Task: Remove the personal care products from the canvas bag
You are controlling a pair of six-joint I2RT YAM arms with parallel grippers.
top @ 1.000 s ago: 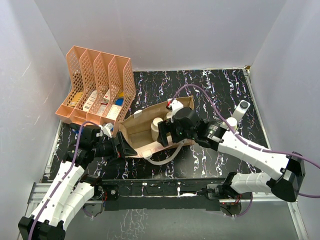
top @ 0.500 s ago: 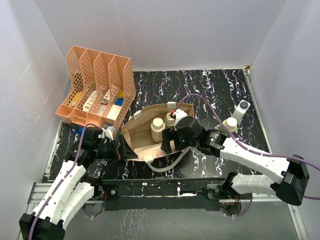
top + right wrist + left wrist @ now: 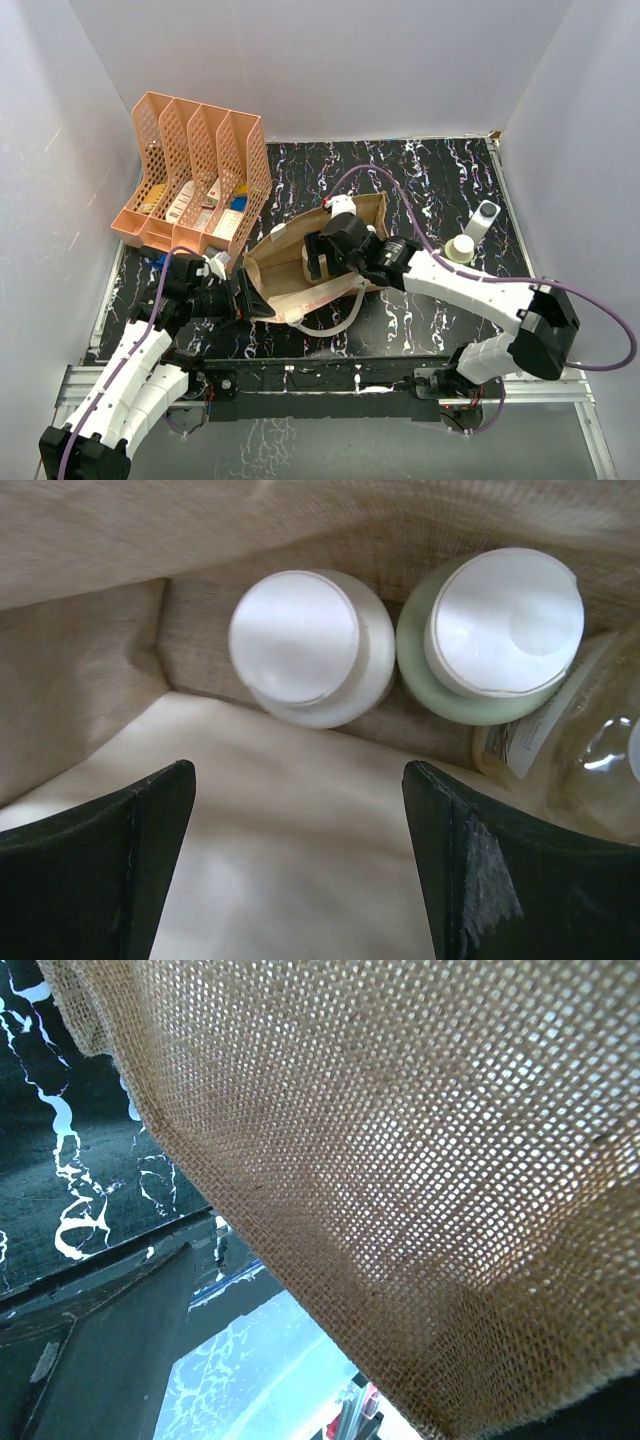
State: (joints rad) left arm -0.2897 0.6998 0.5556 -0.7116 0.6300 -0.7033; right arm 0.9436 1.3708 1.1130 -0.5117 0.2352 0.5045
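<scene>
The canvas bag (image 3: 283, 283) lies open on the dark marbled table. My right gripper (image 3: 322, 256) reaches into its mouth, open, with nothing between its fingers (image 3: 100, 870). In the right wrist view my right gripper (image 3: 300, 865) hangs over the bag's pale lining, just short of two of the personal care products. These are a cream bottle (image 3: 297, 640) and a pale green bottle (image 3: 505, 620), both white-capped, with a clear bottle (image 3: 590, 760) beside them. My left gripper (image 3: 252, 297) stands open at the bag's left end. Coarse bag weave (image 3: 400, 1160) fills its view and hides one finger.
Two bottles stand on the table at the right: a beige one (image 3: 462, 247) with a white cap and a slim white-grey one (image 3: 484, 217). An orange mesh rack (image 3: 195, 180) with small boxes sits at the back left. The bag's white handle loop (image 3: 335, 320) trails toward the near edge.
My right gripper has shifted a little over the bag's opening, now covering the bottles in the top view. The left arm has barely moved.
</scene>
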